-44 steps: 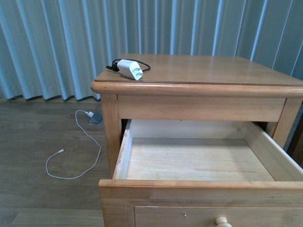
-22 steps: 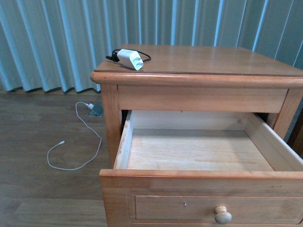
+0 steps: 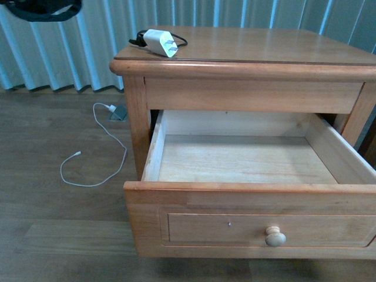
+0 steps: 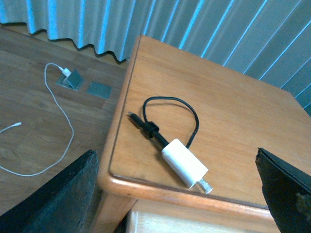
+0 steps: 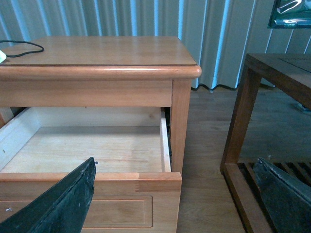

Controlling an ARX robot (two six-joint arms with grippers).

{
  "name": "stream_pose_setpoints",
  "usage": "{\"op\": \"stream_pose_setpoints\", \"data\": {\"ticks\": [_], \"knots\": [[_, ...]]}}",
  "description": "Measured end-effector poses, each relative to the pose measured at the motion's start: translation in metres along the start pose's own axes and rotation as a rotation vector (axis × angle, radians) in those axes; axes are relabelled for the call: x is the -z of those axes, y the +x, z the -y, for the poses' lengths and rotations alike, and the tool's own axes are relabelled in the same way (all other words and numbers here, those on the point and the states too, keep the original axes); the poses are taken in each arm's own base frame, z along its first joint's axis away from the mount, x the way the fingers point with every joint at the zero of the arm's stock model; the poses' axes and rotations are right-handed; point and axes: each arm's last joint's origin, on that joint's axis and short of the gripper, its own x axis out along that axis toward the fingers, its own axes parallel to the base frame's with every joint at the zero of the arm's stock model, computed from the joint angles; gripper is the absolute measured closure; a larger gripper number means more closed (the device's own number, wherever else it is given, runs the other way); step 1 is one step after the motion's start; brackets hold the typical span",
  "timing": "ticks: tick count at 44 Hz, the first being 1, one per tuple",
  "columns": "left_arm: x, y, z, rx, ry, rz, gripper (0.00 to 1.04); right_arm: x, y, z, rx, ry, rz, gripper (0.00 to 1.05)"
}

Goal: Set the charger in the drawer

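The left claw [image 4: 175,152] is hanging spread wide over the bench [image 4: 233,111]. The charger [image 4: 183,162] is lying below between its fingers, untouched, near the bench's front left corner. The right claw [image 5: 175,162] is gaping too, facing the pulled-out drawer [image 5: 155,178]. A white cable [image 4: 63,121] is trailing across the floor.

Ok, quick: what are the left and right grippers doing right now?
Left gripper: open, holding nothing.
Right gripper: open, holding nothing.

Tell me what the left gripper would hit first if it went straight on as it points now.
Probably the charger, lying on the nightstand top midway between the fingers of the open left gripper in its wrist view; depth is unclear.
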Motion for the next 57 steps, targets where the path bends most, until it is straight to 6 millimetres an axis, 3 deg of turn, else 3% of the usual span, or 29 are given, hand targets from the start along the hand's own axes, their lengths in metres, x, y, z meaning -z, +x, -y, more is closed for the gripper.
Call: {"op": "stream_pose_setpoints", "data": {"ticks": [10, 16, 26, 40, 53, 57], "knots": [[0.020, 0.055, 0.016, 0.008, 0.004, -0.068, 0.06, 0.000, 0.000, 0.000, 0.000, 0.000, 0.000, 0.08], [0.031, 0.078, 0.023, 0.011, 0.008, -0.087, 0.06, 0.000, 0.000, 0.000, 0.000, 0.000, 0.000, 0.08], [0.043, 0.098, 0.031, -0.002, 0.026, -0.120, 0.06, 0.000, 0.000, 0.000, 0.000, 0.000, 0.000, 0.08], [0.051, 0.110, 0.034, -0.043, 0.071, -0.128, 0.09, 0.000, 0.000, 0.000, 0.000, 0.000, 0.000, 0.08], [0.056, 0.113, 0.037, -0.054, 0.137, -0.154, 0.69, 0.000, 0.000, 0.000, 0.000, 0.000, 0.000, 0.08], [0.055, 0.111, 0.038, -0.045, 0.131, -0.137, 0.81, 0.000, 0.000, 0.000, 0.000, 0.000, 0.000, 0.08]]}}
